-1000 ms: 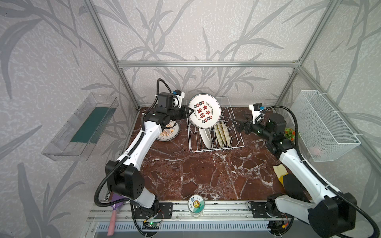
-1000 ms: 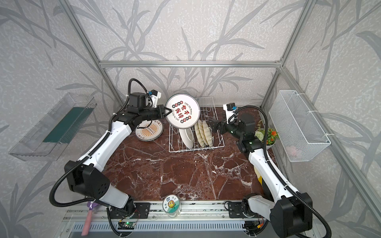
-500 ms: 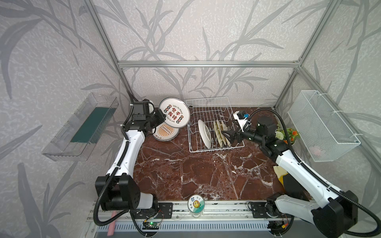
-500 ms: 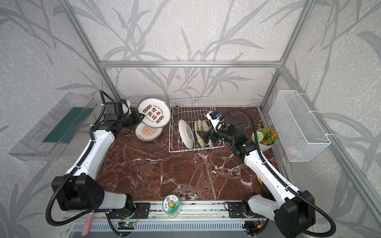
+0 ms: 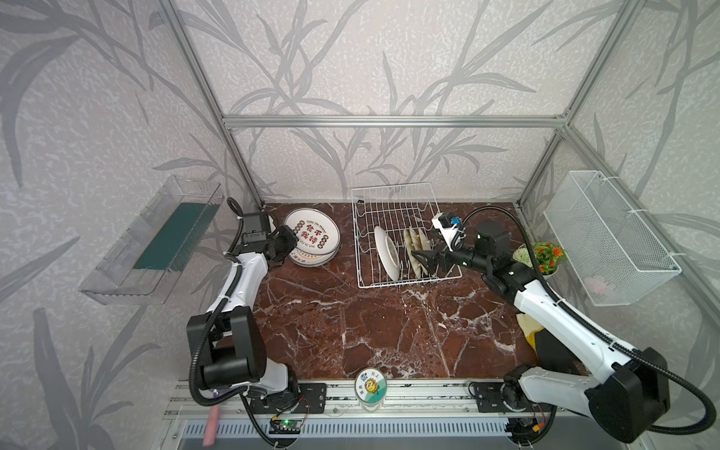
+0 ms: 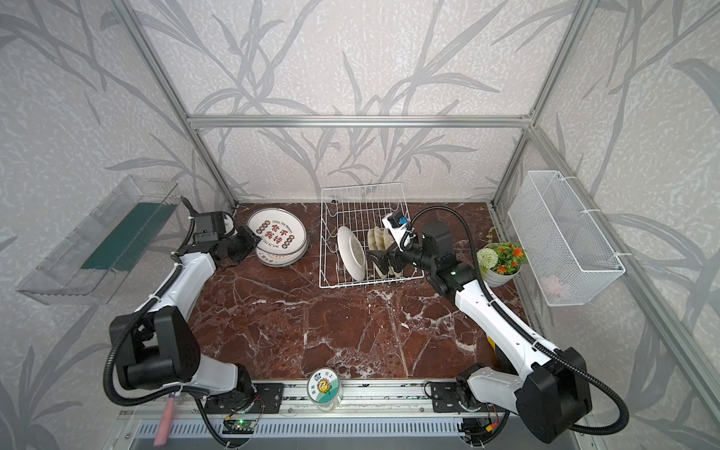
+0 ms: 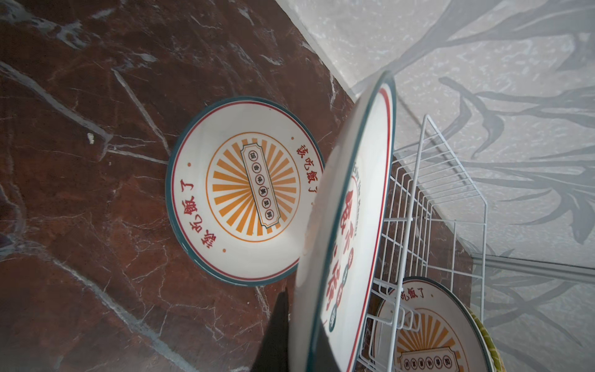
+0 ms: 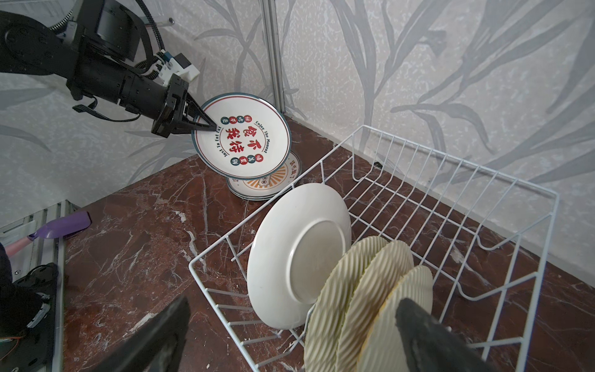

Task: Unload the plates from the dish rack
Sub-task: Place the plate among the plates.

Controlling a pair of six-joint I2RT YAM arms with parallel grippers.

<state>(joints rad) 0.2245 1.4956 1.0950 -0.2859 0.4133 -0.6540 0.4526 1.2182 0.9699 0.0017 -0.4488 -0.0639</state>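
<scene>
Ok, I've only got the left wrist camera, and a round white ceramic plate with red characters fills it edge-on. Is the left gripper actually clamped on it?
Observer: Yes, the left gripper is shut on the rim of that red-character plate, which is tilted over the stack of plates beside the rack.
Operator: How many plates are in the white wire dish rack?
Observer: Four: one white ceramic plate standing on edge, and three yellow-tan woven round plates beside it.
Operator: And the right gripper?
Observer: Open, close to the woven plates, holding nothing.
</scene>
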